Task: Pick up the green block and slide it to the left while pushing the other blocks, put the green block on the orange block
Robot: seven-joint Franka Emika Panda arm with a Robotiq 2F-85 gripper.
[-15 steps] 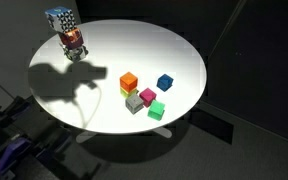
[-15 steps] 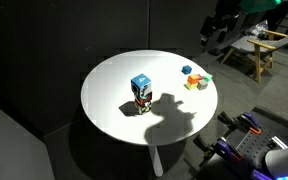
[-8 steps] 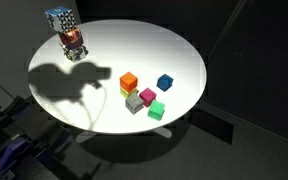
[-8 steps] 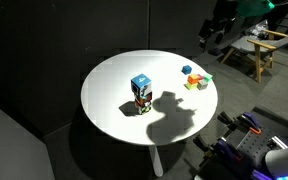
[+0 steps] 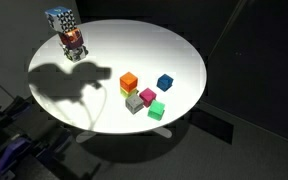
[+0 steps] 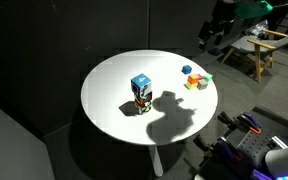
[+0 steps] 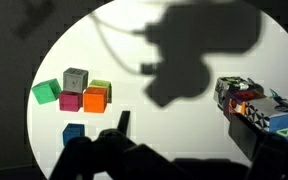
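The green block (image 5: 156, 111) sits on the white round table (image 5: 104, 55) near its edge, next to the grey block (image 5: 134, 103) and magenta block (image 5: 147, 96). The orange block (image 5: 129, 80) rests on the yellow block (image 5: 125, 91); the blue block (image 5: 165, 82) stands apart. In the wrist view the green block (image 7: 46, 92), grey (image 7: 75, 78), magenta (image 7: 70, 101), orange (image 7: 95, 97) and blue (image 7: 74, 134) blocks lie at the left. My gripper (image 7: 189, 135) is open, empty and high above the table; it also shows in an exterior view (image 6: 217, 30).
A larger patterned cube (image 5: 62, 20) stands stacked on another object at the table's far side, also seen in an exterior view (image 6: 141, 88) and the wrist view (image 7: 254, 105). The arm's shadow falls across the table. A wooden chair (image 6: 256, 50) stands beyond the table.
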